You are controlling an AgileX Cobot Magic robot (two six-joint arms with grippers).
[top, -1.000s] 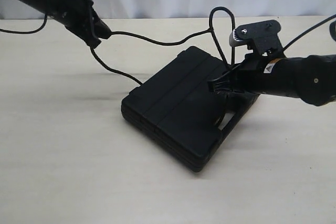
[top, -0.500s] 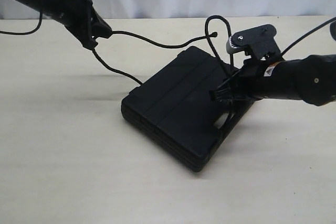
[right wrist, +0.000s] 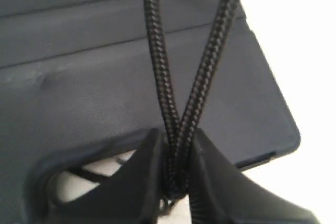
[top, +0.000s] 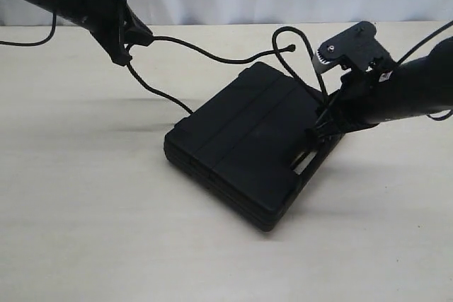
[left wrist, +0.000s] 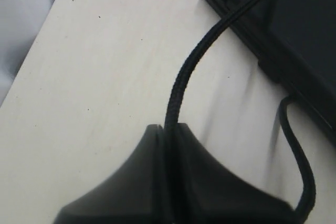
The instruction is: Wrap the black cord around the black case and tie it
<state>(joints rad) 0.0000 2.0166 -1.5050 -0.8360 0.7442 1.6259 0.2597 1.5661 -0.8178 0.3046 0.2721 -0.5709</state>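
Two strands of cord (right wrist: 160,66) pinched in my right gripper (right wrist: 176,137) — right over the case (right wrist: 79,77) handle (right wrist: 39,177) — left gripper (left wrist: 167,129) clamps the far run.

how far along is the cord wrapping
Early. Done: black cord picked up. In hand: left end effector pinches one strand, right end effector two strands at the edge of the black case. Left: no turn lies across it, no knot tied.

Entry: lettering, labels, brands, numbers, signs. Legible items found: none. Checked in the outside view and in both my wrist views. Any marks on my arms are too small or too blurred for me to read.
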